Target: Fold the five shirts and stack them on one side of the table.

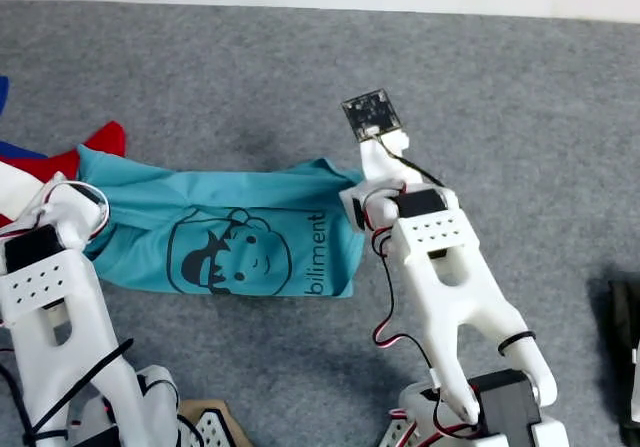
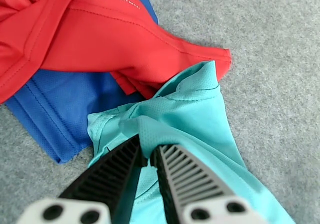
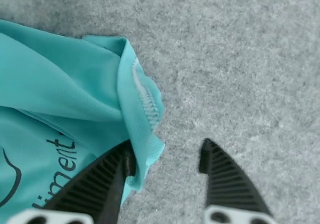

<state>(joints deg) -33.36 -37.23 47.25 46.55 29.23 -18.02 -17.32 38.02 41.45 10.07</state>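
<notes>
At the left edge of the bench (image 1: 520, 87), the red shirt (image 2: 100, 38) and blue shirt (image 2: 55, 114) lie heaped, touching the teal shirt (image 1: 220, 217). Your left hand (image 2: 148, 154) pinches the teal shirt's left end tight. Your right hand (image 3: 167, 156) is open at its right end, one finger touching the hem. If only the left pulls, the shirt may bunch up or drag the red one along.

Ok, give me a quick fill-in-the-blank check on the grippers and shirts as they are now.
1. The left gripper is ___ on the teal printed fabric shirt.
2. The right gripper is ___, beside that shirt's stitched hem.
3. The blue mesh shirt lies ___ the red fabric shirt.
Missing words: shut; open; under.
</notes>
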